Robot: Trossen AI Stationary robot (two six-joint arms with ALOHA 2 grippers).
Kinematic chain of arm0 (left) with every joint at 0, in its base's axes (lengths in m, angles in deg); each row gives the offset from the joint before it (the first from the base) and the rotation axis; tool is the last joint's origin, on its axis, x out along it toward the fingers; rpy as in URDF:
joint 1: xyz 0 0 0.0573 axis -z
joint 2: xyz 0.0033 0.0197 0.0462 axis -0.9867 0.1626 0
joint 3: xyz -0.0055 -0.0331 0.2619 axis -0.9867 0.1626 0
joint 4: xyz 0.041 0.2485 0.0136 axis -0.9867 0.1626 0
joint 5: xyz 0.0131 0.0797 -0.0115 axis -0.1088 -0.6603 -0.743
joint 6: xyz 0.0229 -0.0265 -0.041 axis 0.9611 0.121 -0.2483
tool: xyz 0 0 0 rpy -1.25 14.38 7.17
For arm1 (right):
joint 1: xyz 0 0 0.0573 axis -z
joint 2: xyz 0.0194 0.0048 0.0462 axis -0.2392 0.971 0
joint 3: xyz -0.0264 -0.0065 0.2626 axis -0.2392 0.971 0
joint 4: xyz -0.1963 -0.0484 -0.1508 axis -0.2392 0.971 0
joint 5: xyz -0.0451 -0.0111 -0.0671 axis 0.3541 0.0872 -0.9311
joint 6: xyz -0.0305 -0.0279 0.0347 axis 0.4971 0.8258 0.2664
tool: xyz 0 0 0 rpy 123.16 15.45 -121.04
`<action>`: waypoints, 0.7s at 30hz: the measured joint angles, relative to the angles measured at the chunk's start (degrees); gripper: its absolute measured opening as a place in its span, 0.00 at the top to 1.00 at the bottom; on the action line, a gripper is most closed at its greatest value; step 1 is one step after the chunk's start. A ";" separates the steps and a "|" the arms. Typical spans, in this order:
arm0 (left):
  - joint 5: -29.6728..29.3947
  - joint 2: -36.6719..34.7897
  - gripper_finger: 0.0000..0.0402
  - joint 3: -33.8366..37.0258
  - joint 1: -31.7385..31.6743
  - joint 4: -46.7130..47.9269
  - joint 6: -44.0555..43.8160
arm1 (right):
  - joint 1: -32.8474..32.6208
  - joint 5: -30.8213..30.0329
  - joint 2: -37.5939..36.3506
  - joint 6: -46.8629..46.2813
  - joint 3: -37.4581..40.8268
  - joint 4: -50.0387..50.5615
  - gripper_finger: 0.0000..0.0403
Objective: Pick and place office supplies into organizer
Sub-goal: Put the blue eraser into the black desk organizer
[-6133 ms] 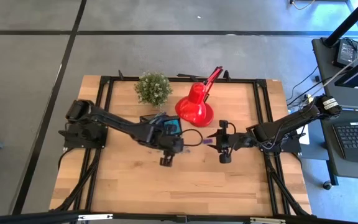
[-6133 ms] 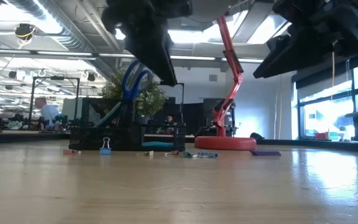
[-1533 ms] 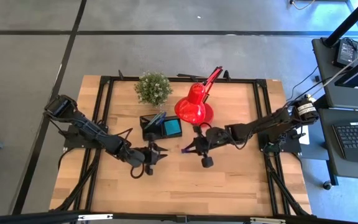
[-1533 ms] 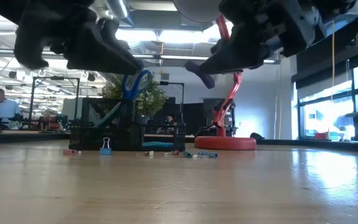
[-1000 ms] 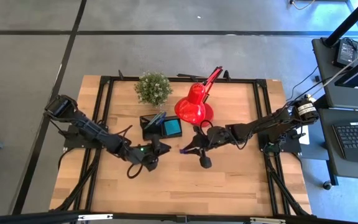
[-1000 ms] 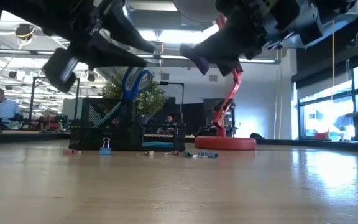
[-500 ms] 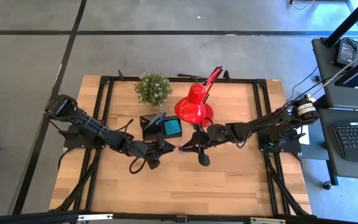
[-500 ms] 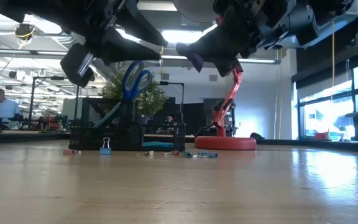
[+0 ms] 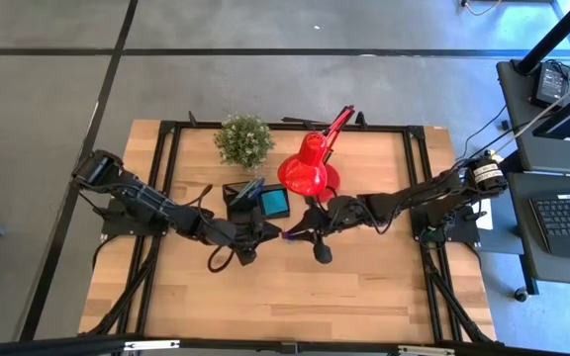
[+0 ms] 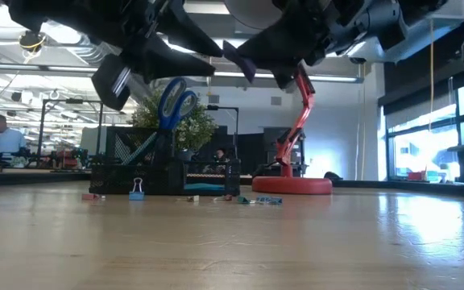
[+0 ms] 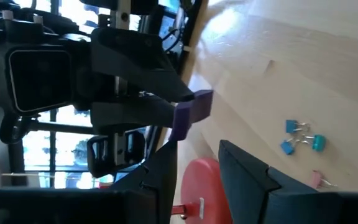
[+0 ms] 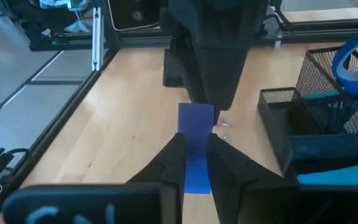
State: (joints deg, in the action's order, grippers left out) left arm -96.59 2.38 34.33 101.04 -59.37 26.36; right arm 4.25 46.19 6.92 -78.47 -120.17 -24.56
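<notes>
A small flat purple piece point(image 12: 196, 127) hangs in the air over the table's middle, with my right gripper point(image 9: 291, 235) shut on it. My left gripper point(image 9: 268, 234) faces it from the left, open. Its two fingertips point(image 11: 166, 155) stand just short of the piece's free end point(image 11: 191, 112), and I cannot tell whether they touch it. The black mesh organizer point(image 9: 255, 203) stands behind both grippers. It holds blue-handled scissors point(image 10: 174, 103) upright and a blue sticky-note pad point(image 9: 274, 204). My right gripper pinches the purple piece between its two fingers point(image 12: 173, 163) by the end nearest the wrist point(image 12: 196, 168). The fingers reach in roughly level from the table's right. The piece's other end sticks out past the fingertips toward my left gripper, and the piece is lifted clear of the table.
A red desk lamp point(image 9: 310, 173) and a small green plant point(image 9: 244, 139) stand at the back. Small clips lie on the wood near the organizer: blue ones point(image 11: 300, 138), a pink one point(image 11: 319, 179) and one more point(image 10: 138, 190). Black frame rails point(image 9: 416, 168) edge the table.
My left gripper has risen. My right gripper has moved toward the left with the purple piece, which stays clear of the table. The two grippers now stand tip to tip.
</notes>
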 joint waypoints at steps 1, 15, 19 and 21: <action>0.00 0.00 0.72 0.00 -0.09 -0.44 0.12 | 0.06 0.02 0.00 0.59 -0.57 0.96 0.86; 0.35 0.00 0.72 0.00 -0.42 -3.09 0.27 | 0.48 0.04 2.24 0.74 -1.93 2.35 0.86; 2.71 0.00 0.72 0.07 -0.69 -3.06 0.29 | 0.76 0.67 4.35 0.83 -1.95 0.23 0.86; 2.76 0.00 0.72 0.09 -0.74 -2.17 0.25 | 0.98 0.66 5.04 0.87 -2.42 0.45 0.86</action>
State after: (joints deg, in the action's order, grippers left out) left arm -93.83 2.38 34.42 100.30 -61.54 26.62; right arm 5.24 46.84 11.96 -77.60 -122.59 -24.10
